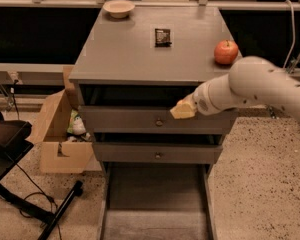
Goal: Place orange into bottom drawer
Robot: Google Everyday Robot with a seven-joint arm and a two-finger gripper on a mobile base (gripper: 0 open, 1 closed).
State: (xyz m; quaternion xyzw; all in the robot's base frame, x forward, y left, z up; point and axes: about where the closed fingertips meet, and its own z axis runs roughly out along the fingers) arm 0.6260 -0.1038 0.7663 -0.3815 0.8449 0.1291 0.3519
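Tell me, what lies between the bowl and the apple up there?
A small black packet, seen in the camera view. The tool hangs in front of the top drawer.

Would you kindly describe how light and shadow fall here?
Camera view: light from above brightens the cabinet top and the apple; the open bottom drawer lies in shade; the end effector, in front of the top drawer, is moderately lit.
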